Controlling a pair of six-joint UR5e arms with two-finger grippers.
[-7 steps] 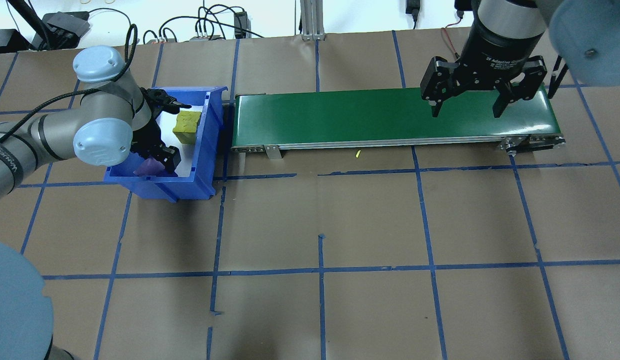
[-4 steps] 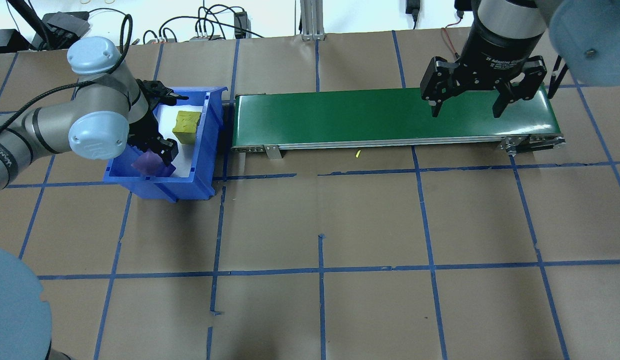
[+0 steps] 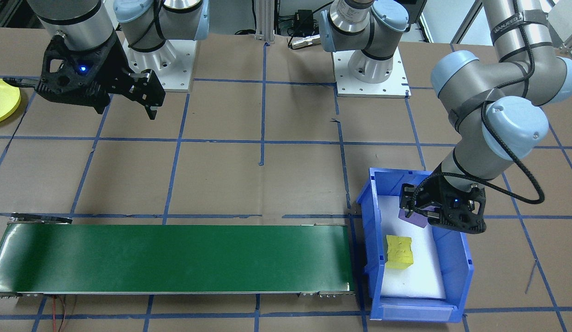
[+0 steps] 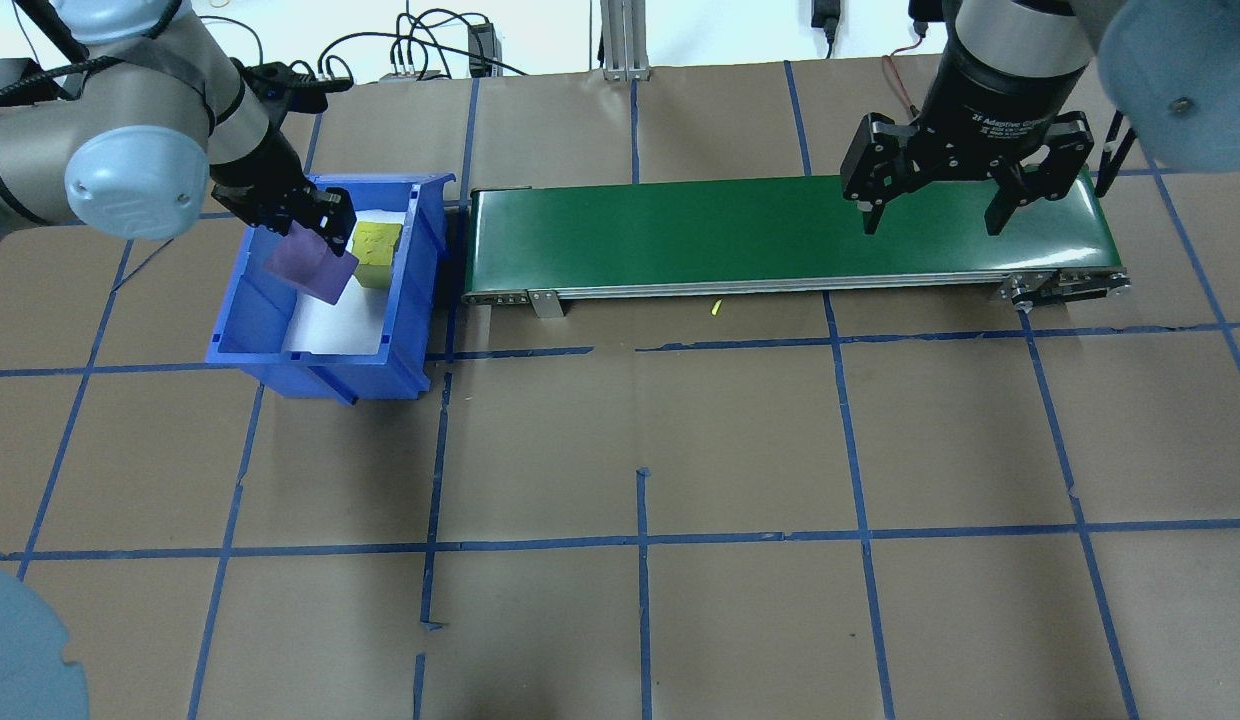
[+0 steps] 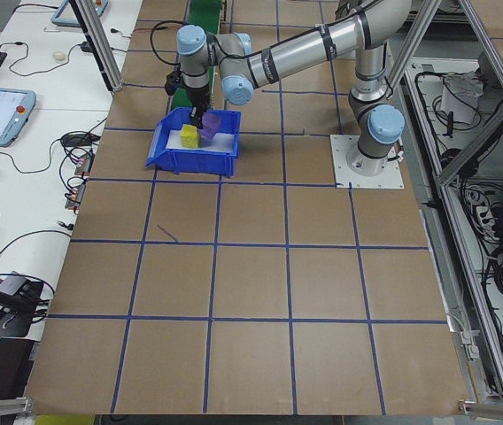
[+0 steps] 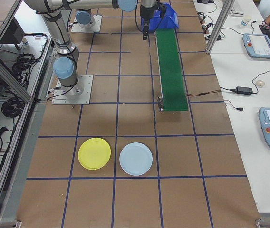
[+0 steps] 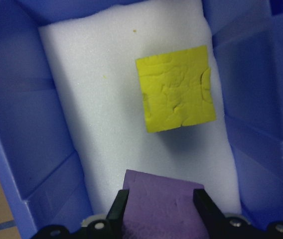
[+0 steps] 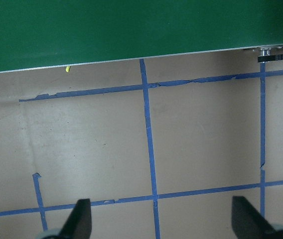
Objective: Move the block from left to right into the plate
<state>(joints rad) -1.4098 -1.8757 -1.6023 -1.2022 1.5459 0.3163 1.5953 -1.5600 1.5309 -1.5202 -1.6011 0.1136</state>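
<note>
My left gripper (image 4: pixel 308 240) is shut on a purple foam block (image 4: pixel 310 265) and holds it tilted above the blue bin (image 4: pixel 320 365). In the left wrist view the purple block (image 7: pixel 161 209) sits between both fingers (image 7: pixel 119 209). A yellow block (image 4: pixel 378 245) lies on the white foam in the bin (image 3: pixel 415 313), beside the held one. My right gripper (image 4: pixel 930 225) hangs open and empty over the right end of the green conveyor (image 4: pixel 680 235). The yellow plate (image 6: pixel 94 153) lies on the table past the conveyor's end, and shows again as a yellow plate (image 3: pixel 0 101) at the front-facing view's left edge.
A light blue plate (image 6: pixel 136 158) lies beside the yellow one. The conveyor (image 3: pixel 175 258) runs from the bin toward the right arm's side. Brown paper with blue tape lines covers the table. Cables and controllers sit beyond the far edge.
My left gripper has risen out of the bin with the purple block, moving toward the far side. The right gripper has not moved.
</note>
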